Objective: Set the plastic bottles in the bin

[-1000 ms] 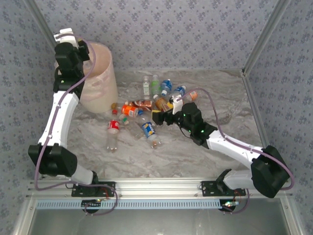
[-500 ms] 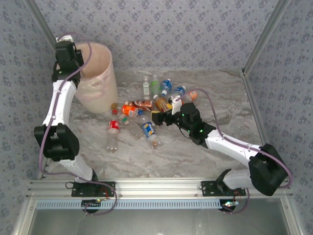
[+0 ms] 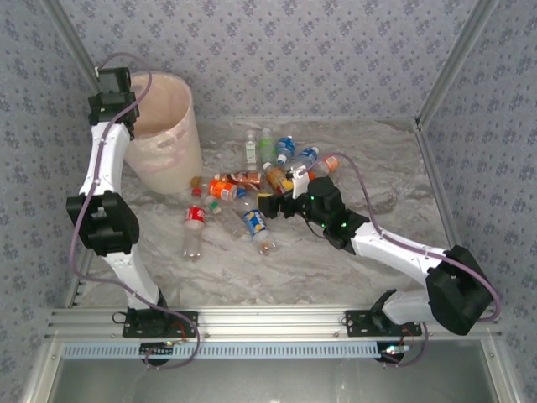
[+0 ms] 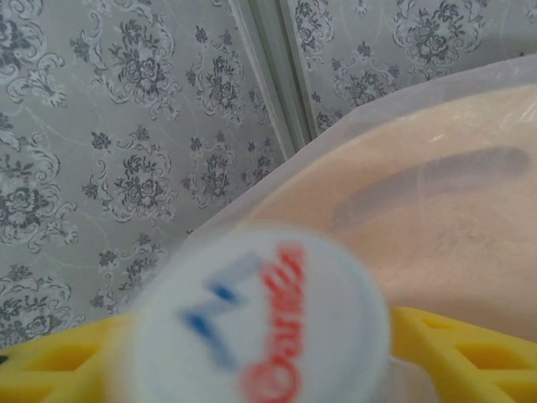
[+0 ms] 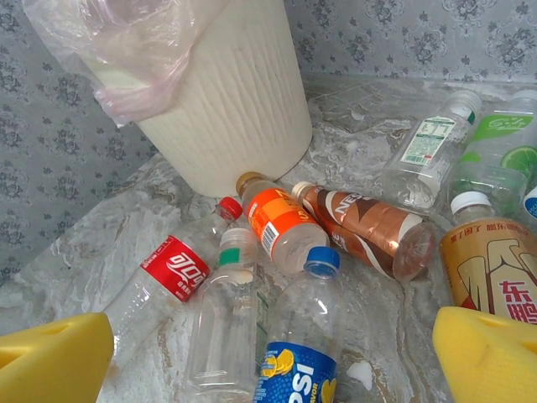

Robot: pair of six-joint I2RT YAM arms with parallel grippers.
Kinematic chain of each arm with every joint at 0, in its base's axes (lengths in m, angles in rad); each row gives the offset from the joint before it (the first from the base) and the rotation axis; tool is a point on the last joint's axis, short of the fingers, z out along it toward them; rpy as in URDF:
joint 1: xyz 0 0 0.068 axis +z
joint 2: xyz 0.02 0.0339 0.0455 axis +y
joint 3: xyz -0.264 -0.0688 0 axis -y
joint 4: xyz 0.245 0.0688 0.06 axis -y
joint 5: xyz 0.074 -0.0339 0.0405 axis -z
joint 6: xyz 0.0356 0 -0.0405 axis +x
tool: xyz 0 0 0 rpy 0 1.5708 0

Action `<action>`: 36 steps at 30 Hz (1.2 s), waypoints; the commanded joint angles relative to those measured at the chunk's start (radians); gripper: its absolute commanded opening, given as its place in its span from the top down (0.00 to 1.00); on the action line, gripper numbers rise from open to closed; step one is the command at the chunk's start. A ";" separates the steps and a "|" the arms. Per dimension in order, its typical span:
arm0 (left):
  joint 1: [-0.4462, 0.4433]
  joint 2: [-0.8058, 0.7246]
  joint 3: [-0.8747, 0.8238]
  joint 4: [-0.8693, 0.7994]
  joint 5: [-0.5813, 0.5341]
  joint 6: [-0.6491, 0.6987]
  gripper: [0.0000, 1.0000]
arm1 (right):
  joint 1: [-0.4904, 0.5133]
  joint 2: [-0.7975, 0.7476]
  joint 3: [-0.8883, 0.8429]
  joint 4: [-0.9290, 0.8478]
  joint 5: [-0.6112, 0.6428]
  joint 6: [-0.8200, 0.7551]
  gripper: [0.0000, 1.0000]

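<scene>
- While the left claw (image 3: 113,82) stands raised at the far-left rim of the pale pink bin (image 3: 172,143), upper left of the overhead frame, it is letting go of a white-capped bottle (image 4: 256,323), cap end toward its wrist camera.
- Release turns on one relation. In the left wrist view the bin's lined mouth lies behind and right of the cap, with wallpaper to the left. The bottle therefore looks to sit at the rim's edge rather than squarely over the opening, and a little further inward would seem safer.
- Spread and grasping nothing, the right claw (image 3: 268,204) hangs low over the pile of bottles at mid-bench (image 3: 377,168), well apart from the bin. That arm is plainly the nearer one to the loose bottles.
- Between its yellow pads (image 5: 54,361) lies a blue-capped Pepsi bottle (image 5: 298,353), long axis running up the frame, crosswise to the closing line. A clear green-capped bottle (image 5: 222,323) lies just beside it on the left and might be caught as well.
- Overhead gives both arms and the spacing from pile to bin. The left wrist view gives the cap between the opening pads, and the right wrist view gives labels, including a red Coca-Cola bottle (image 5: 172,269) at centre left.
</scene>
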 commanded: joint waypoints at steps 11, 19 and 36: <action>-0.005 -0.002 0.171 -0.209 0.091 -0.113 0.11 | 0.007 0.031 0.033 -0.085 0.093 0.014 0.00; -0.013 -0.076 0.181 -0.232 0.260 -0.214 0.02 | 0.068 0.077 0.062 -0.281 0.166 -0.027 0.00; -0.081 -0.467 -0.280 0.143 0.621 -0.521 0.02 | 0.219 0.192 0.130 -0.442 0.208 -0.053 0.00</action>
